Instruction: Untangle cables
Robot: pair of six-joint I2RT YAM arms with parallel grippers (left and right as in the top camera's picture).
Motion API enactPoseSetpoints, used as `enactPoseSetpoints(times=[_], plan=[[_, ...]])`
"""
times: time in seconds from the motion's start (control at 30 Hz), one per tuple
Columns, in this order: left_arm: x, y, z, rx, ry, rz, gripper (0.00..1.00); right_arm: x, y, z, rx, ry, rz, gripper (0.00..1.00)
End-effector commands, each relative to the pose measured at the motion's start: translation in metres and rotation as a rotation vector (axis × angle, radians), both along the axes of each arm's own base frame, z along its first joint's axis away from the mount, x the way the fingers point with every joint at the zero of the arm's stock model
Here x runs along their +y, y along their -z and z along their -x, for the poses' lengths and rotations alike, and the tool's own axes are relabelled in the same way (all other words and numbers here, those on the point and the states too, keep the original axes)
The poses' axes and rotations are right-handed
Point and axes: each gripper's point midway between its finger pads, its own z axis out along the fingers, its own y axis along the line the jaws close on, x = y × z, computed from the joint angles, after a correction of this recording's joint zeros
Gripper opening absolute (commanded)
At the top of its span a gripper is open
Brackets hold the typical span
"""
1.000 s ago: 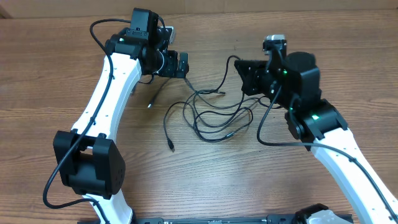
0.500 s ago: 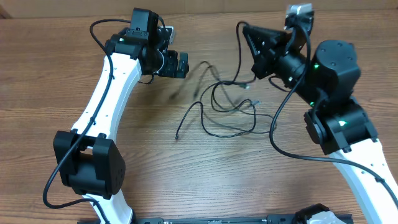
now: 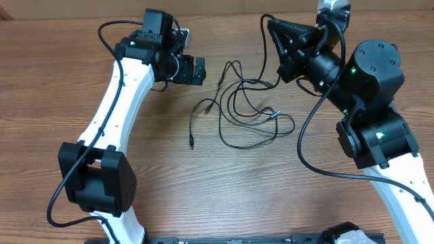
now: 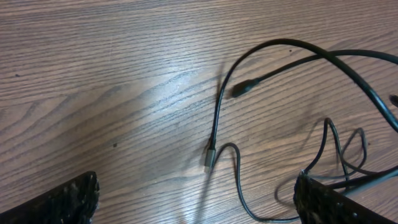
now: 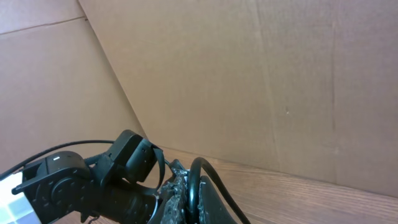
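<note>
The cables [image 3: 245, 108] are thin black cords lying in loose overlapping loops on the wooden table between the arms. One strand rises to my right gripper [image 3: 270, 24], which is raised at the far right and shut on that cable [image 5: 194, 180]; the loop sticks out above the pinched fingertips. One plug end [image 3: 192, 144] lies to the left of the loops, another [image 3: 274, 113] inside them. My left gripper [image 3: 201, 70] hovers open just left of the bunch. In the left wrist view its fingers [image 4: 62, 200] are wide apart over a silvery plug [image 4: 208, 158] and a dark plug [image 4: 242, 90].
A cardboard wall [image 5: 261, 81] stands behind the table's far edge. The left arm's wrist [image 5: 93, 180] shows in the right wrist view beside the gripper. Bare wooden table [image 3: 224, 190] lies in front of the cables.
My right gripper has risen and moved back and to the right with the cable, dragging the loops farther away and stretching them. The left arm has not moved.
</note>
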Motion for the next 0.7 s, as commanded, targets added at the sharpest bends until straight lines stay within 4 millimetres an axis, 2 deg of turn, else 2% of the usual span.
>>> enactPoseSetpoints(times=[0.0,0.4,0.53,0.6,0.67], plan=[[-0.003,-0.011,0.0,-0.024,-0.003,0.01,1.0,-0.006,-0.03,0.009,-0.082,0.013,-0.005,0.04],[-0.008,-0.013,0.002,-0.01,-0.003,0.045,1.0,-0.006,-0.029,0.009,-0.094,0.013,0.019,0.04],[-0.041,-0.023,0.02,0.053,0.098,0.231,1.0,-0.01,-0.025,0.007,-0.082,0.038,0.027,0.04],[-0.064,-0.035,0.033,0.033,0.259,0.329,0.99,-0.012,-0.025,0.005,-0.079,0.053,0.028,0.04],[-0.077,-0.042,0.042,0.01,0.361,0.373,1.0,-0.01,-0.024,0.006,-0.077,0.043,0.027,0.04]])
